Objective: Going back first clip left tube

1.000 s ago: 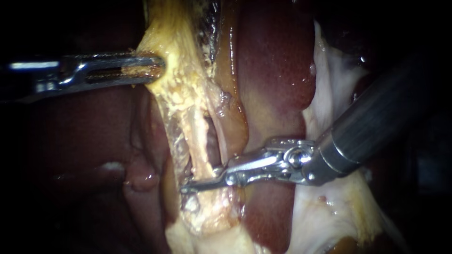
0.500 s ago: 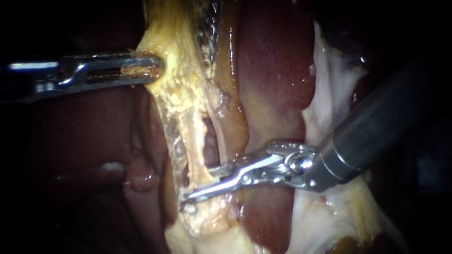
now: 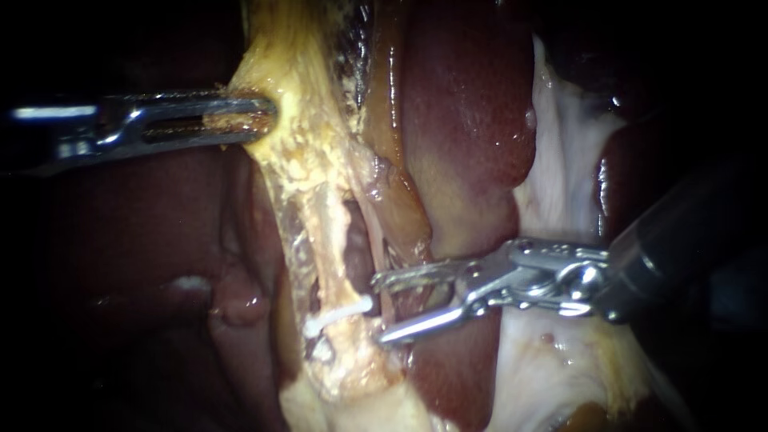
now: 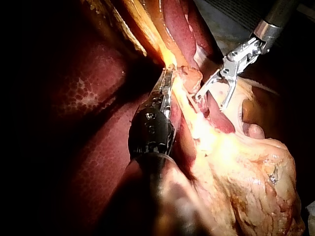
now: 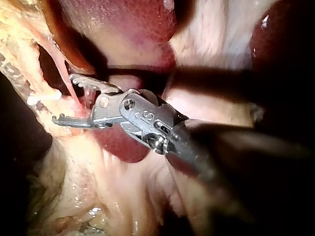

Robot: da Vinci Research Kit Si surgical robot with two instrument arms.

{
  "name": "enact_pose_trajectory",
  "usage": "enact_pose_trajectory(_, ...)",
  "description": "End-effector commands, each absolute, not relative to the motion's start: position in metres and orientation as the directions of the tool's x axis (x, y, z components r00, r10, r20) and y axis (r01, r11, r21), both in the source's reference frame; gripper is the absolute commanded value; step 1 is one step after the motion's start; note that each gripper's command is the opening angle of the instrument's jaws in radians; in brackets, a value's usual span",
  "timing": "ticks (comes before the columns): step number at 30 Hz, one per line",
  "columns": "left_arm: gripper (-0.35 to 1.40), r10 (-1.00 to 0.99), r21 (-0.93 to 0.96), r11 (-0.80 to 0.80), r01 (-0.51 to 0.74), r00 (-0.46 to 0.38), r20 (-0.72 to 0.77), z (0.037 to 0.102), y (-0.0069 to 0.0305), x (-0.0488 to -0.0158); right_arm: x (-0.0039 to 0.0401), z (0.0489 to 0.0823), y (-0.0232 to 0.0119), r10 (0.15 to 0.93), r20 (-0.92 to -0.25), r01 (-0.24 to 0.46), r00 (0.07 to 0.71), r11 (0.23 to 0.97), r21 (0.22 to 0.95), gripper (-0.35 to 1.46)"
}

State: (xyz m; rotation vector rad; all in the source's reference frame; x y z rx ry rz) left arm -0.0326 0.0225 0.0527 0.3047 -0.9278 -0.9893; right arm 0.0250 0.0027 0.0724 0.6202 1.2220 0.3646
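liver (image 3: 472, 120) behind. left instrument (image 3: 268, 116), jaws clamped on yellow tissue (image 3: 308, 160), holds it taut. right instrument (image 3: 380, 308), jaws apart and empty, sits just beside the left tube (image 3: 328, 240), which wears a white clip (image 3: 340, 314). likely the backing-off step; next, draw the right instrument straight clear without snagging.

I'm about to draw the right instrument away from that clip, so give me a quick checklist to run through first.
1. Clip lies across the left tube: ok.
2. Right instrument jaws open, gripping nothing: ok.
3. Gap between those jaws and the clip: ok, though narrow in the endoscope view.
4. Thin pink strand beside the open jaws free of them: cannot tell.
5. Left instrument jaws shut on the yellow tissue, holding it taut: ok.
6. Clip fully closed on the tube's far side: cannot tell.
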Motion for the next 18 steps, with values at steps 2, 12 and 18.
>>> enact_pose_trajectory(2,-0.35,-0.820,0.605,0.545,0.580,0.219,0.529,0.0527,0.0225,-0.0326,0.0239,0.0716,0.0036,0.537,-0.783,0.066,0.314,0.810,0.583,0.60)
enact_pose_trajectory(12,-0.35,-0.819,0.605,0.546,0.580,0.219,0.529,0.0531,0.0226,-0.0326,0.0203,0.0687,0.0056,0.471,-0.827,0.052,0.307,0.859,0.509,0.60)
enact_pose_trajectory(18,-0.35,-0.814,0.597,0.552,0.582,0.220,0.538,0.0556,0.0222,-0.0331,0.0201,0.0683,0.0055,0.435,-0.848,0.073,0.303,0.877,0.476,0.60)
